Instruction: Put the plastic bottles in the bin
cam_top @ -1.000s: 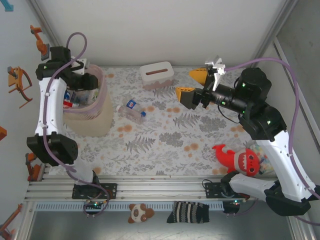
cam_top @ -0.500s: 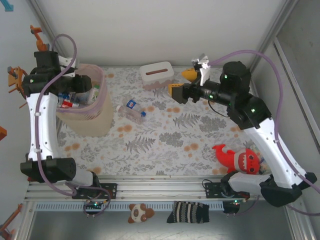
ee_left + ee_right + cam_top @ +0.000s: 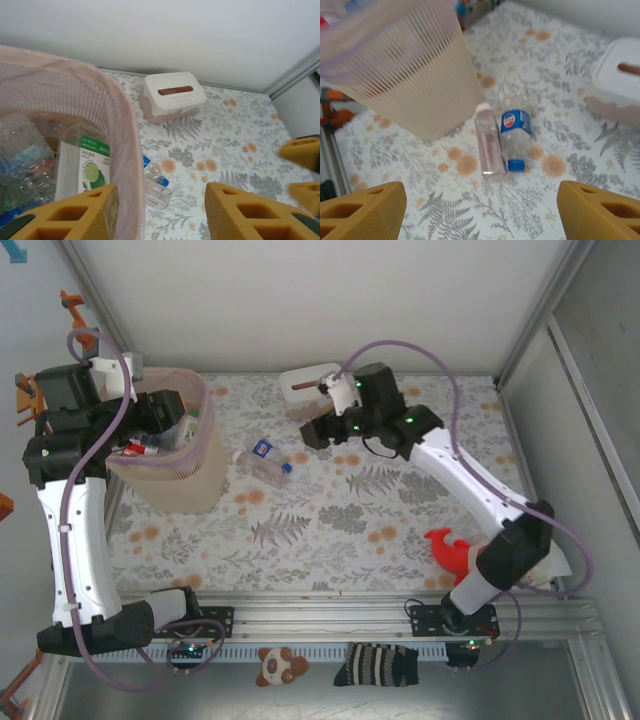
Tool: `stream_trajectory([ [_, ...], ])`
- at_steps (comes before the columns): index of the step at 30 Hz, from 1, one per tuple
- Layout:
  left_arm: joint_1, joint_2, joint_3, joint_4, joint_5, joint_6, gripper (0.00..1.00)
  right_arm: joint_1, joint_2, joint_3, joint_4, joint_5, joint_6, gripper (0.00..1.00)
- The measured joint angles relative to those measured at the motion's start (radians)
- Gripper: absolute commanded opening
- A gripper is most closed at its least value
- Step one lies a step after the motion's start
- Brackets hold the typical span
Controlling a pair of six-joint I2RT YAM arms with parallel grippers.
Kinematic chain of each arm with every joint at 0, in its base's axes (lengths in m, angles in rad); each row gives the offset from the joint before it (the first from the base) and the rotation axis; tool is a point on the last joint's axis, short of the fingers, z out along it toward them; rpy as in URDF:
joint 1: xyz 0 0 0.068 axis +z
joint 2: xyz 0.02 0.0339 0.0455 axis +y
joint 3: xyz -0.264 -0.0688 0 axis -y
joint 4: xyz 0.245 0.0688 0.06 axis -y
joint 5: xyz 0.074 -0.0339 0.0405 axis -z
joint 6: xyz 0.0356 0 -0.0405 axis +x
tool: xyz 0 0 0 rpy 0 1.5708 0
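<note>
- Pinkish plastic bin (image 3: 185,480) — one, with several bottles (image 3: 85,170) inside, count unclear.
- Two more lie touching beside it: clear bottle (image 3: 489,145), blue-labelled bottle (image 3: 516,131).
- Two grippers, jaws apart, empty — left gripper (image 3: 160,215) at bin rim, right gripper (image 3: 480,212) raised, to the right of the pair.

light: bright, even | shadows: faint, soft | blur: bin (image 3: 395,65) smeared in right wrist view

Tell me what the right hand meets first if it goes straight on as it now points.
Most likely the clear white-capped bottle or the blue-labelled bottle beside it, both lying centred ahead of the open right hand. The bin stands off that line to the left. Depth is unclear.
</note>
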Motion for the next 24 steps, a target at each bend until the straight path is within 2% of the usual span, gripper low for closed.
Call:
stream_trajectory([
  [5,0.0,0.0,-0.019,0.027,0.027,-0.02,0.48,0.066,0.179,0.042,-0.019,0.06,-0.022,0.71],
  [13,0.0,0.0,-0.027,0.046,0.05,-0.034,0.49,0.153,0.419,0.171,-0.035,0.159,-0.048,0.69],
  [24,0.0,0.0,-0.027,0.05,0.056,-0.04,0.5,0.187,0.597,0.312,-0.059,0.214,-0.075,0.69],
])
